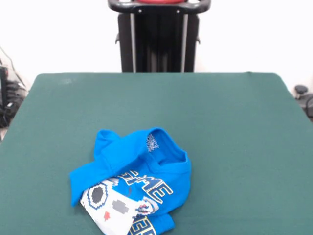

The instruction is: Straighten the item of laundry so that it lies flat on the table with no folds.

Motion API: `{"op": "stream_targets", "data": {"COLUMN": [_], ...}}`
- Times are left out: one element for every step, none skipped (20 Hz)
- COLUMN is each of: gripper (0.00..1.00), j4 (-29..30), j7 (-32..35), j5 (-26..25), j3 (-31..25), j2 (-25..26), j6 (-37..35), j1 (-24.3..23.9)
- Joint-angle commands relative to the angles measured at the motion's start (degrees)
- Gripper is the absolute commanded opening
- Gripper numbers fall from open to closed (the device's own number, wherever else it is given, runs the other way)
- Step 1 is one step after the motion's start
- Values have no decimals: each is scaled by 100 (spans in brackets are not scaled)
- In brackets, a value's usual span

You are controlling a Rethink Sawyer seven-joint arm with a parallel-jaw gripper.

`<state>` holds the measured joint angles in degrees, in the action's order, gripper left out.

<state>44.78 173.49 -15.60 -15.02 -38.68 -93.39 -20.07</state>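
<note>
The item of laundry (132, 178), a small bright blue T-shirt, lies crumpled on the dark green table (220, 122), left of centre toward the near edge. Its collar with a white label faces up at the far side. Folds of blue cloth overlap the white block lettering. A flap with the white-grey pixel controller print is turned up at the near left corner. The shirt's lowest part runs to the picture's bottom edge. No gripper and no arm show in the front view.
A tangle of cables lies beyond the table's left edge (10, 105). A dark object sits off the right edge (304, 98). Green felt spreads wide to the right of the shirt and behind it.
</note>
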Motion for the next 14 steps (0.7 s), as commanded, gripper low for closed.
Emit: {"op": "stream_targets", "data": {"gripper": [0,0,0,0,0,0,0,0,0,0,0,0,0,0], "j4": [1475,1788,1982,2084,2137,2143,2142,2091,1971,1878,1773,1717,1654,1579], "j7": [-903,-785,-722,-732,-759,-783,-767,-785,-882,-979,-1091,-1181,-1279,-1400], "j5": [-408,-440,-422,-377,-327,-291,-274,-294,-391,-535,-682,-714,-761,-801], "j3": [80,116,138,143,143,149,161,185,222,273,318,310,304,291], "j2": [-302,-415,-493,-554,-591,-617,-624,-609,-569,-528,-460,-377,-297,-226], "j6": [2402,2972,3174,3232,3215,3170,3161,3133,3037,3066,3084,3049,2994,2880], "j1": [103,102,109,96,91,90,107,121,159,198,233,217,212,199]}}
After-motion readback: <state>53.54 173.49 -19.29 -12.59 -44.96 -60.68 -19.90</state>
